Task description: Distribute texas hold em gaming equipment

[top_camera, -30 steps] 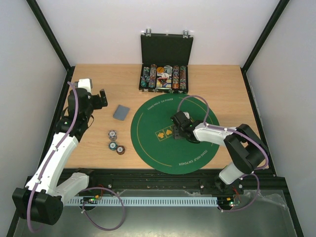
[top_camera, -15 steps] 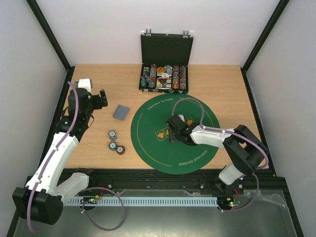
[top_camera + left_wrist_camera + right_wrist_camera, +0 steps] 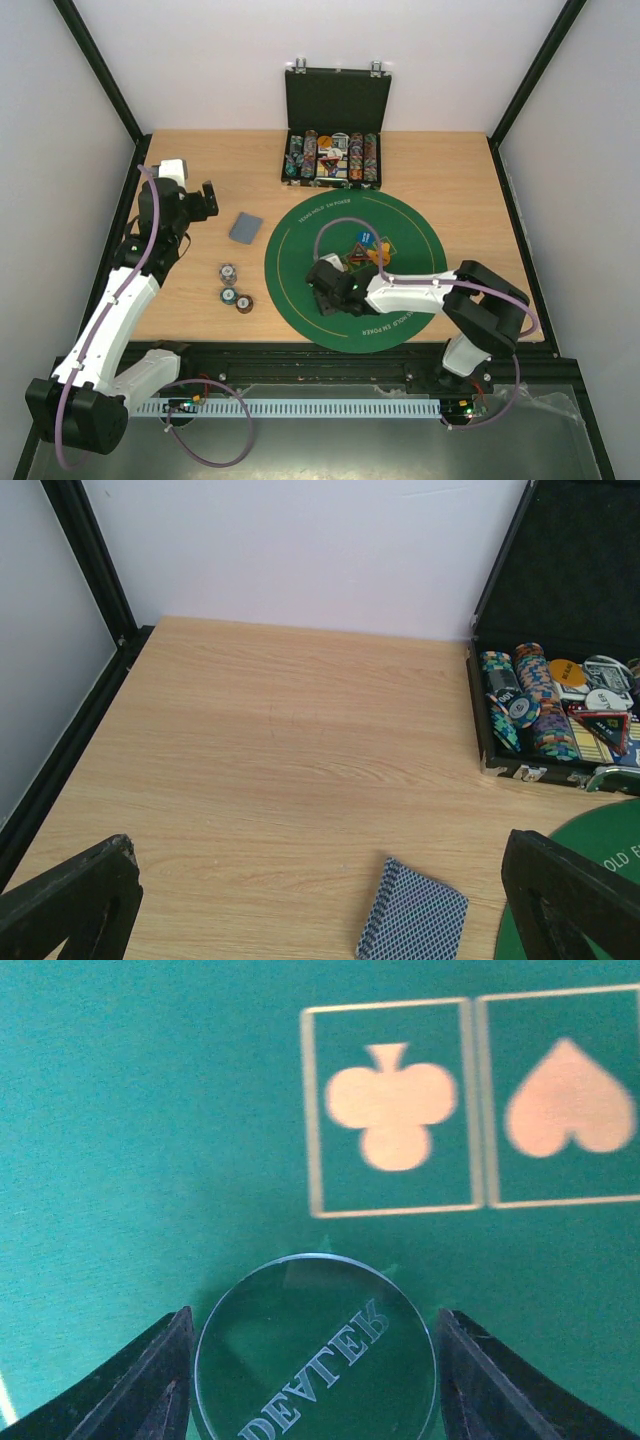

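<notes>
Item: dealer button [image 3: 315, 1352], a clear round disc engraved "DEALER", lettering mirrored in the wrist view
Location: lower left of the green mat [image 3: 300, 310], just below the club symbol
Held by: right gripper [image 3: 327, 284], fingers clamped on its rim
Change: the arm has swung down from mat centre, uncovering the blue button [image 3: 366, 238] there (delivery likely under way)
Left gripper [image 3: 206, 199]: spread wide, empty, upper left

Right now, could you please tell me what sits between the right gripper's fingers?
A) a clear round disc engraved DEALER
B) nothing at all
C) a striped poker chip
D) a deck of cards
A: the right wrist view shows the clear dealer button flanked closely by the fingers of the right gripper, just above the green mat.
</notes>
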### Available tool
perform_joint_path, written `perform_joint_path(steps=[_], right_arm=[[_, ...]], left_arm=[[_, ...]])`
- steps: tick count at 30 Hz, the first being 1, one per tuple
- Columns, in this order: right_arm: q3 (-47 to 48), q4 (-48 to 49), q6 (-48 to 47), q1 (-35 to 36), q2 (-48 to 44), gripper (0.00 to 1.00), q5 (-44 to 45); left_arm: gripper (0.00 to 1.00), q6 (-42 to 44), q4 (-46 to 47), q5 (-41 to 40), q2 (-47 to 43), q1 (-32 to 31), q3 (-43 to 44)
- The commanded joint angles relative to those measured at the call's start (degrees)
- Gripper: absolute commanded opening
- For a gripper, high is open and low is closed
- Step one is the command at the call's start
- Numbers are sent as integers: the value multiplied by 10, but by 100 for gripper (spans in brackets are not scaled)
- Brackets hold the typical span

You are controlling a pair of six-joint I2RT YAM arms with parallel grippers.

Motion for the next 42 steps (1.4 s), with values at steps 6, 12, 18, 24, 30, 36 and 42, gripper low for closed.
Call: perform_joint_path(steps=[6,12,18,24,30,36,42], right_arm=[[34,-22,57,81,71,57,-55],[47,-21,62,91,73,58,-39],[87,-74,64,91,12,71,93],[110,-123,34,11,-107,88,249],[42,-39,-11,-160,-179,92,159],[-30,50,2,-291,-136,85,-19],[-58,80,2,-338,-91,79,-44]], left_arm=[[99,-2,1,1,2,-1,-2],[100,-2,1,3,2,-1,-2],[100,-2,1,1,2,-1,-2],[100,0,1,-3,4,-1,-3],[100,-1,1,-6,4,-1,-5],[99,-2,1,-3,6,-2,-5],[99,-2,2,2,10,-2,-4]])
